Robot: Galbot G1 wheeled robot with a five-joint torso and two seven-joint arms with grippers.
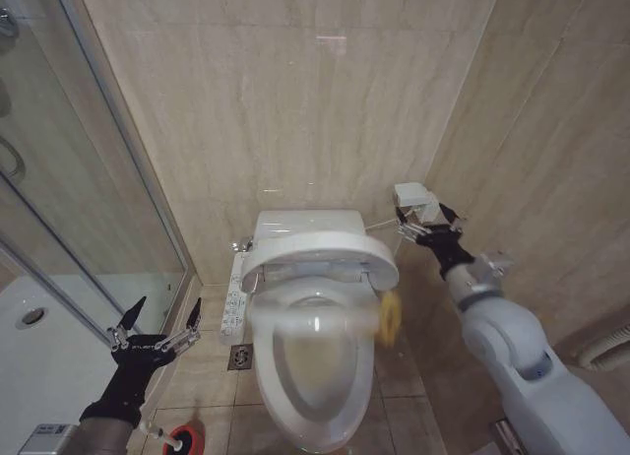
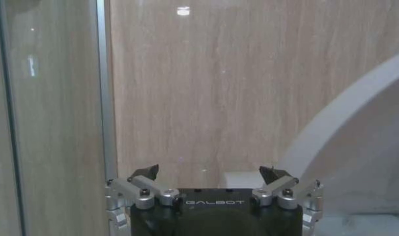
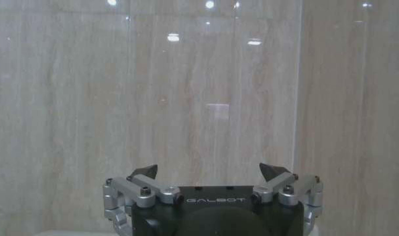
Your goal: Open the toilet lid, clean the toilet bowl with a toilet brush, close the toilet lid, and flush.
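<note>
- Nearest, at the bottom of the head view, the toilet brush (image 1: 157, 431) is seen standing in its red holder cup (image 1: 183, 438) on the floor tiles, so the scrubbing step is judged either finished or not begun; which cannot be told.
- Just above it, the left gripper (image 1: 157, 324) is held in the air beside the toilet with its fingers spread wide and nothing between them.
- Further in, the toilet bowl (image 1: 320, 376) is exposed, and the toilet seat (image 1: 320, 261) is caught blurred partway between upright and shut, its yellow cord loop (image 1: 391, 317) hanging at the rim.
- The seat is coming down.
- Farthest, the right gripper (image 1: 421, 225) is held wide and empty near the back wall, beside the tank, just under a small white box (image 1: 415, 196).
- Flushing is judged as not yet done.
</note>
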